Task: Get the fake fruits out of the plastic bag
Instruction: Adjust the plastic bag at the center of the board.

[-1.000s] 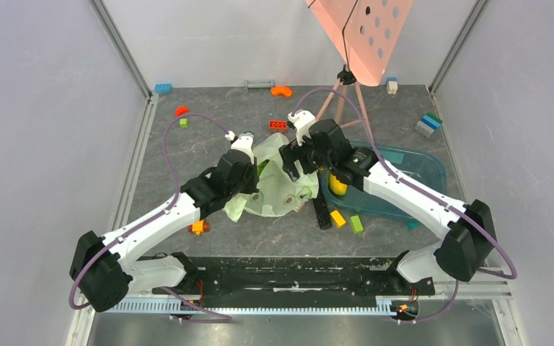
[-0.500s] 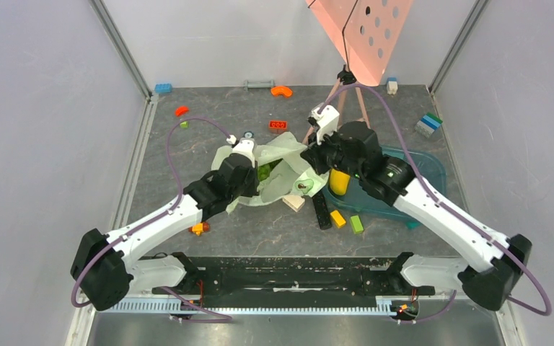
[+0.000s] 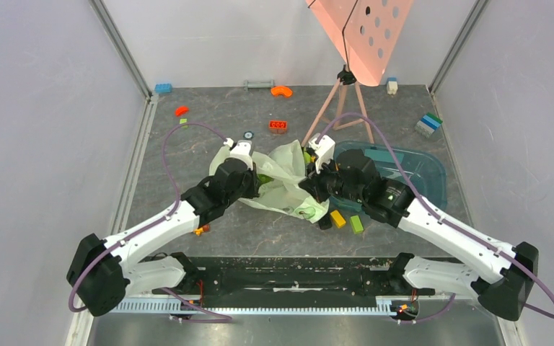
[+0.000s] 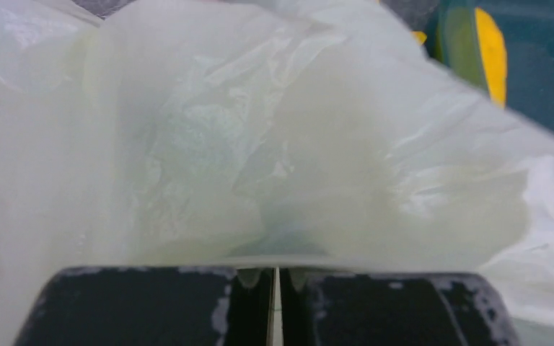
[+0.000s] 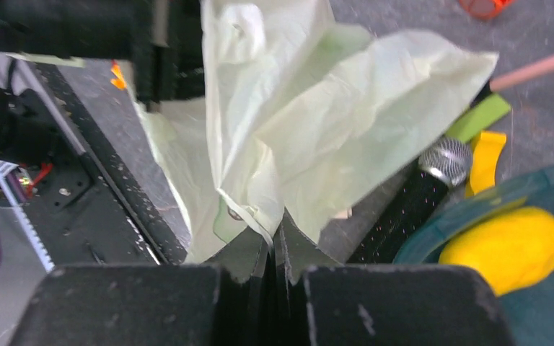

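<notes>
The pale-green plastic bag (image 3: 283,180) lies crumpled mid-table, stretched between both grippers. My left gripper (image 3: 257,182) is shut on its left side; in the left wrist view the bag (image 4: 260,144) fills the frame and a thin fold sits in the shut gripper (image 4: 275,272). My right gripper (image 3: 310,190) is shut on the bag's right edge (image 5: 310,122), the film pinched at the gripper (image 5: 275,241). A smooth yellow fake fruit (image 5: 508,249) lies in the teal tray (image 5: 469,213). A bright green patch (image 3: 264,177) shows at the bag by the left gripper.
The teal tray (image 3: 415,169) stands right of the bag. A black microphone (image 5: 433,180), a yellow brick (image 3: 338,218) and a green brick (image 3: 357,224) lie by it. A pink perforated board on a tripod (image 3: 357,36) stands behind. Loose bricks (image 3: 278,125) dot the far table.
My right gripper has shut on the bag's right edge and drawn it toward the near side. The bag has spread out flatter between the two grippers; the left arm shifted slightly.
</notes>
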Robot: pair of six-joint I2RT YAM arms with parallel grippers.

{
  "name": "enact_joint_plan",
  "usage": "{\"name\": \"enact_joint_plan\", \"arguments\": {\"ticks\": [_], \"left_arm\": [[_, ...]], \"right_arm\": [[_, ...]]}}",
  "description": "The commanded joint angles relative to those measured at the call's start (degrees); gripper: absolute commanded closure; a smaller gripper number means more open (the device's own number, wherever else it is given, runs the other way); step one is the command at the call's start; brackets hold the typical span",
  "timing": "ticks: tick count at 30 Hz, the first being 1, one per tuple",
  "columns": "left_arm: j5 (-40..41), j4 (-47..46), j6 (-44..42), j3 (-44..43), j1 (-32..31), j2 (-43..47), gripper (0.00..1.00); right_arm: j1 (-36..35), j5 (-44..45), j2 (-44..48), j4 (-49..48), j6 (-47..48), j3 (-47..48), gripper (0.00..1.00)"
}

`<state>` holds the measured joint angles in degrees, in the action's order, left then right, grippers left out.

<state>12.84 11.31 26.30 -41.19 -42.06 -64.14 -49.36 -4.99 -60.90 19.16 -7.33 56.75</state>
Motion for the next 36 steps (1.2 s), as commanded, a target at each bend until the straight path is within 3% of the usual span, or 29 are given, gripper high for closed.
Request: {"name": "enact_joint_plan", "arguments": {"ticks": [1, 6, 13, 19, 30, 33, 36], "left_arm": [[-1.72, -9.42, 5.44, 2.07, 0.25, 0.27, 0.97], [-5.94, -22.1, 7.99, 10.07, -0.18, 3.82, 0.98], [-7.16, -29.83, 9.17, 18.31, -2.65, 11.83, 0.95], [-4.8, -32.93, 8.35, 18.59, -3.21, 15.18, 0.81], [5.55, -40.26, 6.44, 12.4, -3.38, 1.11, 0.64], [7.28, -42.74, 6.32, 9.62, -3.28, -4.93, 0.65], [10.71, -42.61, 6.37, 5.7, -3.2, -10.92, 0.73]], "right_arm": [[-0.04, 4.42, 0.56, -2.62, -1.32, -3.75, 0.98], [-0.04, 4.45, 1.53, -6.16, -1.71, -6.36, 0.97], [-0.05, 6.43, -1.82, -11.72, -2.95, -0.84, 0.96], [-0.15, -0.87, -9.11, -12.34, -2.74, 7.71, 0.96], [-0.22, -4.94, -13.04, -11.44, -3.27, 13.32, 0.96], [-0.62, -5.32, -12.97, -11.07, -3.42, 12.91, 0.96], [-0.83, -3.02, -12.38, -10.75, -3.47, 12.13, 0.96]]}}
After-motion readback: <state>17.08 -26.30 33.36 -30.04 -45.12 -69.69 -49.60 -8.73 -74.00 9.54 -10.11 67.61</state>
